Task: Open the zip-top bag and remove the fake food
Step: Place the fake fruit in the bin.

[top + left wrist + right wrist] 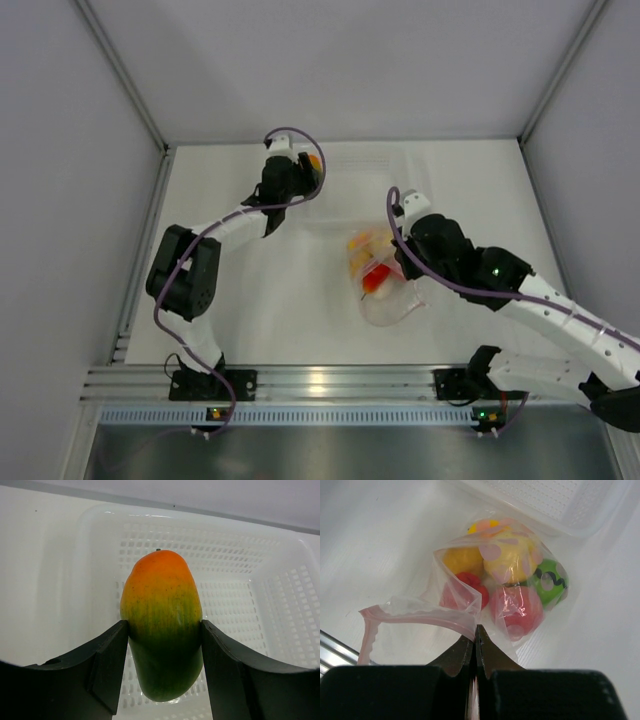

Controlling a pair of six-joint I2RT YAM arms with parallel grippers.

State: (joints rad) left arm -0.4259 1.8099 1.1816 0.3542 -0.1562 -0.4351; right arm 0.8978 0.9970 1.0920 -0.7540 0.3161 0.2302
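- The table (pixel 280 300) bears everything. The right gripper (pixel 475 628) sits well above it, and any pull on the plastic is better made upward than dragged along the surface.
- The basket (pixel 280 580) lies under and beyond the left gripper (pixel 164 630). Its perforated floor shows bare behind the fruit, so there seems to be room to let go straight down.
- The bag (pixel 465 587) lies just ahead of the right fingers, with its mouth turned toward them. Those fingers are clenched flat together on a fold of its film. A steady pinch there looks like the right job for this arm, since a tug could tip the contents out or tear the thin plastic.
- The mango (pixel 160 590) is clamped between the left fingers (pixel 107 665). The pads press on its green lower half and the orange tip points away from them. The step in hand appears to be setting it into the basket. Lowering it closer to the floor before the fingers spread should stop this glossy, tapered piece from bouncing or rolling out.
- The food (pixel 512 565) left in the bag is yellow, red and green pieces. They are bunched at the closed end, beyond the right fingertips and touching one another.
- The zip strip (pixel 370 630) is pink and curls off to the left of the right fingers. It is parted, so the mouth reads as open.
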